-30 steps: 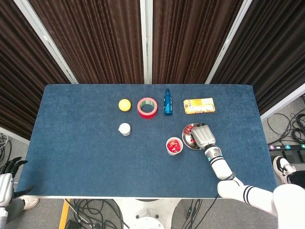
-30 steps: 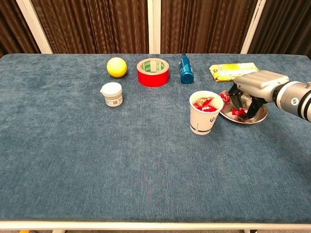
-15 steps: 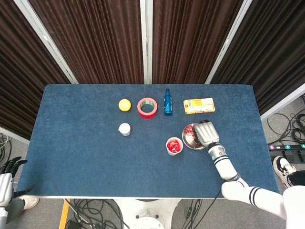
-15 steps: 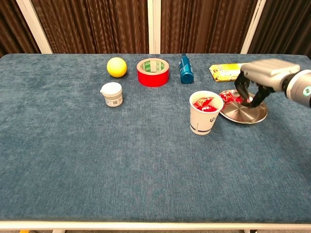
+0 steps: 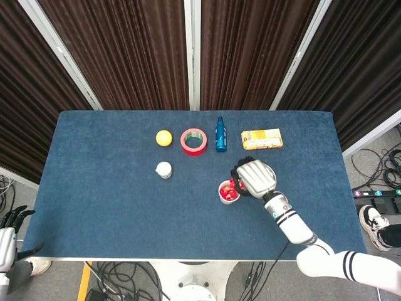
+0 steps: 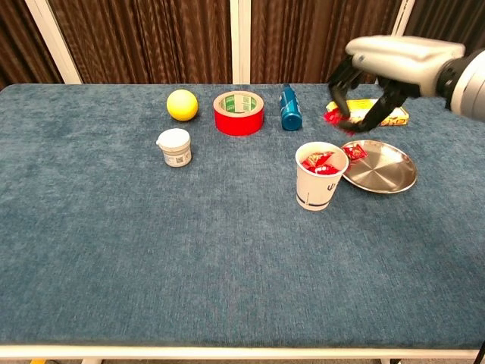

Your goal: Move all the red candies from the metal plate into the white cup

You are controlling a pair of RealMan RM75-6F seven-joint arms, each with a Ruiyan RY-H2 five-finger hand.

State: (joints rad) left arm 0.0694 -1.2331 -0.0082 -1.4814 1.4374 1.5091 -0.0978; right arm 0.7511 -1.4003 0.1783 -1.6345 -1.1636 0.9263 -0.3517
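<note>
The right robot hand hangs in the air above the bench, raised over the gap between the white cup and the metal plate, its dark fingers curled downward and pinching a red candy at their tips. From the head view the same robot hand covers most of the plate and sits just beside the cup, with red showing at its fingertips next to the cup's rim. The white cup stands upright on the blue bench cloth and already holds several red candies. The metal plate lies just to the right of the cup, nearly touching it, and one red candy rests on its left edge; the remaining surface of the plate shows bare metal. Along the far side of the bench stand a yellow ball, a red tape roll, a blue bottle and a yellow packet partly hidden behind the raised robot hand. A small white jar sits nearer, left of the cup and well apart from it. The left robot hand shows only in the head view, off the bench at the lower left corner, its dark fingers spread and holding nothing.
</note>
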